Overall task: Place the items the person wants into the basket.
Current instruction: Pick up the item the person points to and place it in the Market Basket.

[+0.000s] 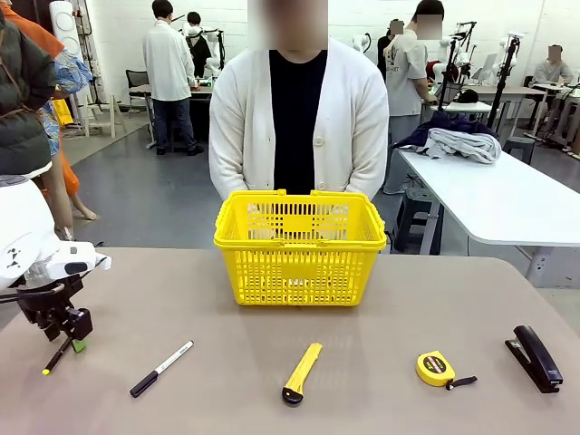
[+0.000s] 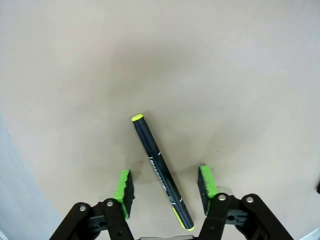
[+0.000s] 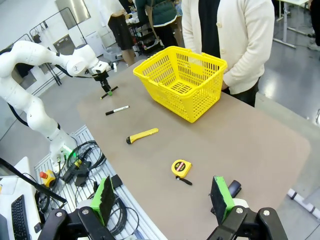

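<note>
The thin black pen [image 2: 159, 167] with yellow-green ends lies flat on the tan table at the near left, between the two green pads of my left gripper [image 2: 165, 174]. The pads stand a little off it on both sides, so the gripper is open around the pen. From the front, my left gripper [image 1: 65, 328] hangs low over the pen [image 1: 54, 358]. The yellow utility knife [image 1: 302, 372] and the round yellow tape measure [image 1: 437, 368] lie along the near edge. The yellow basket [image 1: 299, 243] stands mid-table before the person [image 1: 299, 118]. My right gripper [image 3: 162, 200] hangs open, high off the table's right end.
A black marker with a white barrel [image 1: 161, 369] lies between the pen and the knife. A black stapler [image 1: 536, 358] sits at the near right. The person's hands are down behind the basket. A white table [image 1: 507, 208] stands behind on the right.
</note>
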Available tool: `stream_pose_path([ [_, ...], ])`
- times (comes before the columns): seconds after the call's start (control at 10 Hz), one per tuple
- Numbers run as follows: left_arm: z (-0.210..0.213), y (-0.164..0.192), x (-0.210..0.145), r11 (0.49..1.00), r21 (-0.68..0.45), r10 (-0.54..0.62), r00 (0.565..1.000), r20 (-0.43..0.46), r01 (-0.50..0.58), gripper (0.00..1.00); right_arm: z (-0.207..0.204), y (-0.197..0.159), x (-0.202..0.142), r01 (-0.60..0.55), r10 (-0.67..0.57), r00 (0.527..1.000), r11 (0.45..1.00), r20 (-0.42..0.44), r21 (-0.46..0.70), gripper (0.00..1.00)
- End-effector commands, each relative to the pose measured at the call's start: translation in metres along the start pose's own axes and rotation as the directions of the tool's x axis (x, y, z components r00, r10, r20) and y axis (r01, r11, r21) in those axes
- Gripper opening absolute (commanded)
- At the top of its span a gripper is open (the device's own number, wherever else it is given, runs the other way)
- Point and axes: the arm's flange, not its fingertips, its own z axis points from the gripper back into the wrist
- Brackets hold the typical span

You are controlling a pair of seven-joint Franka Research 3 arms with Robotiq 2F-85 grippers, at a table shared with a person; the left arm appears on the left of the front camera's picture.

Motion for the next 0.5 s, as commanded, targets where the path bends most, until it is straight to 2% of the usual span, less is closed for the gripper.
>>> stream_pose_path([
  [0.0, -0.0043, -0.0053, -0.0099, 1.000, 0.016, 0.026, 1.000, -0.004, -0.026, 0.00, 0.0001, 0.0000, 0.0012, -0.016, 0.015, 1.000, 1.000, 0.018, 0.015, 1.00],
  [0.1, -0.0044, -0.0052, -0.0095, 0.999, 0.015, 0.030, 1.000, -0.005, -0.030, 0.00, 0.0001, 0.0000, 0.0012, -0.016, 0.015, 1.000, 1.000, 0.018, 0.015, 1.00],
  [0.2, -0.0047, -0.0050, -0.0089, 0.999, 0.016, 0.032, 0.999, -0.009, -0.032, 0.13, 0.0001, 0.0000, 0.0012, -0.016, 0.015, 1.000, 1.000, 0.018, 0.015, 1.00],
  [0.3, -0.0056, -0.0052, -0.0086, 0.999, 0.014, 0.030, 0.999, -0.016, -0.030, 0.05, 0.0001, 0.0000, 0.0012, -0.016, 0.015, 1.000, 1.000, 0.018, 0.015, 1.00],
  [0.4, -0.0075, -0.0053, -0.0080, 1.000, 0.011, 0.027, 0.999, -0.024, -0.027, 0.00, 0.0001, 0.0000, 0.0012, -0.016, 0.015, 1.000, 1.000, 0.018, 0.015, 1.00],
])
